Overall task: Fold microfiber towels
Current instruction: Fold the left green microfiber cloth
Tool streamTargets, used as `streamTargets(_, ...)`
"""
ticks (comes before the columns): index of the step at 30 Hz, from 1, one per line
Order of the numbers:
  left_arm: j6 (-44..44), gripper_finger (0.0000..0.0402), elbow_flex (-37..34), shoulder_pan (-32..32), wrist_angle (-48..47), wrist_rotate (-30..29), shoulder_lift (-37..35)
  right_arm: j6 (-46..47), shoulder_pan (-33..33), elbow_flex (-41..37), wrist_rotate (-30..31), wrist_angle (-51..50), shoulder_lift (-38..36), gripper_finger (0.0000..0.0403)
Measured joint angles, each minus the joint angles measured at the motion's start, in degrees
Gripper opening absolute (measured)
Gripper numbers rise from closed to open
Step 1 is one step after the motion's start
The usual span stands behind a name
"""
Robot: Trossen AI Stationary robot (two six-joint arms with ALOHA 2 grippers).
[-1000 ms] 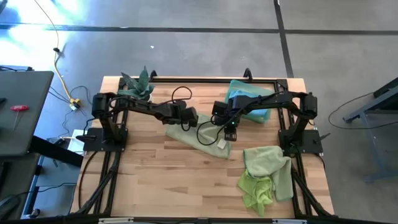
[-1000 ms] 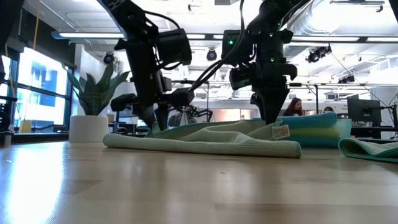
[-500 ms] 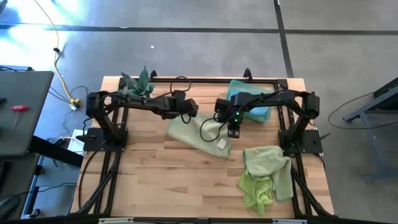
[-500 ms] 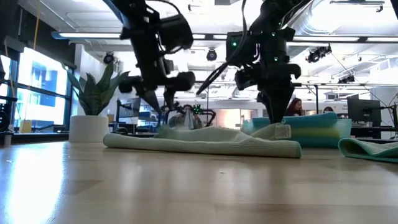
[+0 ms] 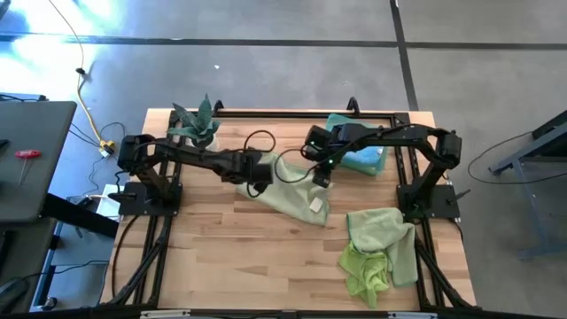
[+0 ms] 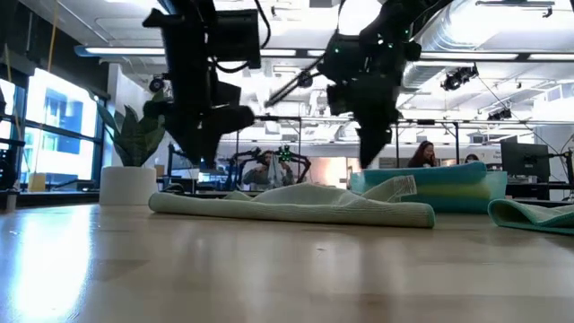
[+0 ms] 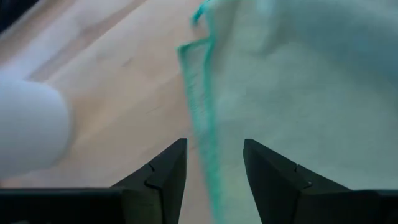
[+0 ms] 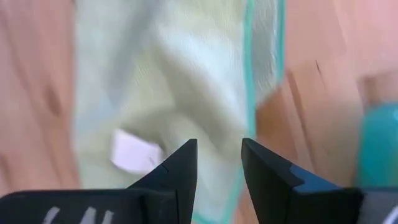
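Note:
A pale sage green towel [image 5: 288, 190] lies on the wooden table's middle, a white label [image 5: 314, 206] near its near right corner. In the low view the towel [image 6: 296, 205] shows as a low layered heap. My left gripper [image 5: 257, 174] hangs open above the towel's left edge [image 7: 202, 118], nothing between its fingers. My right gripper [image 5: 321, 172] hangs open above the towel's far right part [image 8: 205, 93]. In the low view both the left gripper [image 6: 202, 158] and the right gripper [image 6: 368, 158] are clear of the cloth.
A teal towel [image 5: 361, 149] lies at the far right, and a heap of mint and lime green towels [image 5: 376, 250] sits near the right front. A spiky plant in a white pot [image 5: 198, 126] stands at the far left. Bare wood [image 5: 221, 257] stretches along the near side.
Both grippers have risen off the pale green towel and hang clear above it. My left gripper has opened and rolled its wrist as it rose. The towel stays on the table; its label corner has sprung up a little.

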Motion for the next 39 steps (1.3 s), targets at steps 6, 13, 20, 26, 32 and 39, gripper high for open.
streamTargets(6, 1.77, 0.0146, -3.55, -0.58, -5.95, 4.06, 0.00, 10.59, 2.82, 0.00, -2.23, 7.67, 0.00, 0.0119)
streamTargets(13, 4.91, 0.0146, -14.28, -0.04, 1.66, 13.22, -6.83, 20.52, 9.45, 0.00, 0.20, 8.05, 0.00, 0.0119)
streamTargets(20, 6.87, 0.0146, -24.42, 5.56, 14.70, 19.72, -17.83, 27.41, 15.30, 0.00, 0.05, 8.50, 0.00, 0.0119)
streamTargets(26, 7.45, 0.0146, -34.70, 10.30, 31.58, 28.64, -21.95, 32.90, 18.84, 0.00, -0.20, 9.79, -0.02, 0.0119)
streamTargets(32, 6.87, 0.0146, -38.93, 12.71, 42.36, 31.77, -22.49, 37.65, 20.94, 0.00, -0.47, 11.07, -0.02, 0.0119)
streamTargets(39, 8.37, 0.0146, -38.95, 13.40, 40.71, 29.28, -24.08, 39.61, 22.02, 0.00, -0.48, 12.13, -0.02, 0.0119)
